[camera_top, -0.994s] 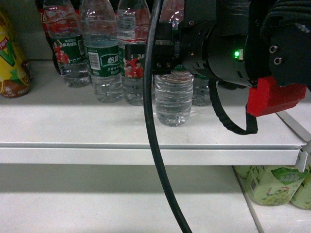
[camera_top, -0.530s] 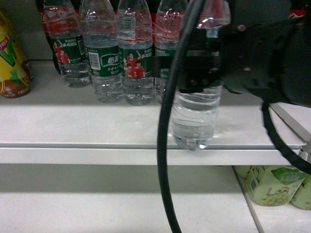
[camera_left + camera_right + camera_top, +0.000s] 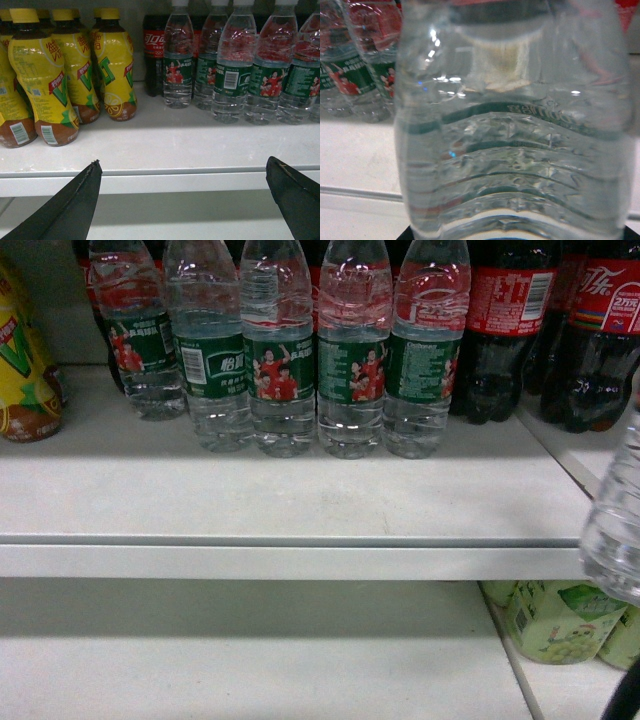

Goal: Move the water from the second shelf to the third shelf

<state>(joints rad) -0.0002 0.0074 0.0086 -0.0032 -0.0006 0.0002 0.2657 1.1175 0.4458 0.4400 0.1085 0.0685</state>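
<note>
One water bottle (image 3: pixel 614 515), clear and ribbed, hangs off the shelf at the right edge of the head view, in front of and below the shelf lip. It fills the right wrist view (image 3: pixel 512 150), where my right gripper (image 3: pixel 512 236) is shut on it; only dark finger corners show at the bottom. Several more water bottles (image 3: pixel 280 370) with green labels stand in a row on the white shelf (image 3: pixel 300 540). My left gripper (image 3: pixel 183 162) is open, its dark fingers (image 3: pixel 75 205) wide apart before the shelf edge and holding nothing.
Dark cola bottles (image 3: pixel 510 320) with red labels stand right of the water row. Yellow drink bottles (image 3: pixel 50 75) fill the shelf's left part. Green-labelled packs (image 3: pixel 555 620) sit on the lower shelf at the right. A black cable (image 3: pixel 625 695) shows at the bottom right corner.
The right arm has pulled back out of the head view to the right, carrying one water bottle off the shelf's front edge. The row behind it now shows in full.
</note>
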